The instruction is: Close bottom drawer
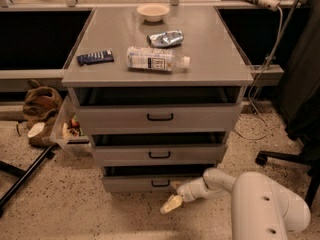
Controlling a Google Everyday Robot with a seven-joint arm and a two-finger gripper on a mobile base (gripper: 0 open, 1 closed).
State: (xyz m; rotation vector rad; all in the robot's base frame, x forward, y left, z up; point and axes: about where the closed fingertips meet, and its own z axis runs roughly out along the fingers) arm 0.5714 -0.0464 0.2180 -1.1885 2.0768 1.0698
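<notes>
The grey cabinet (160, 79) has three drawers, all pulled out a little. The bottom drawer (145, 183) is the lowest one, with a low grey front panel and a small black loop handle (160, 183). My gripper (171, 204) is at floor level, just below and to the right of that handle, in front of the drawer's front panel. Its pale fingertips point down-left. My white arm (240, 194) reaches in from the lower right.
On the cabinet top lie a plastic bottle (156, 59), a crumpled foil bag (165, 38), a blue bar (95, 57) and a bowl (153, 11). A brown bag (41, 106) and clutter sit on the floor at left. A chair base (285, 159) stands right.
</notes>
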